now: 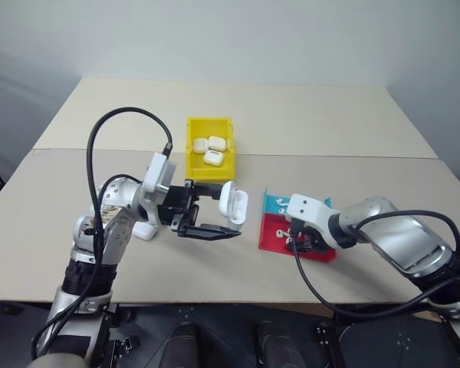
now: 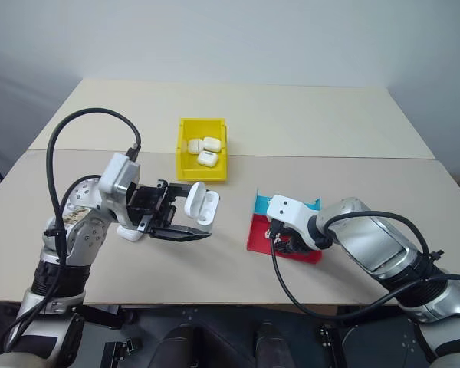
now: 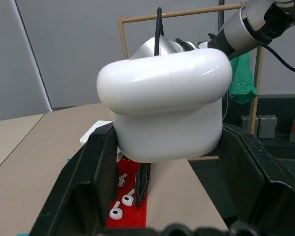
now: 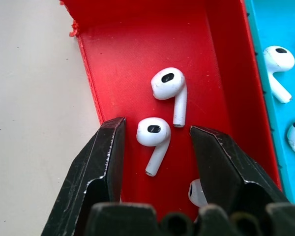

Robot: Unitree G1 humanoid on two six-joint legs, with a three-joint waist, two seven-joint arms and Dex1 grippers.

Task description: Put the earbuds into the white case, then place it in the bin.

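Over the red tray (image 4: 137, 44), the right gripper (image 4: 156, 142) stands with its fingers spread to either side of one earbud (image 4: 152, 135), not yet pinching it; a second earbud (image 4: 169, 88) lies just beyond, and more rest in the blue tray (image 4: 265, 29) beside. The left gripper (image 1: 215, 212) is clamped on the white case (image 1: 231, 202), lid seemingly open. Behind, the yellow bin (image 1: 192, 165) holds three cases.
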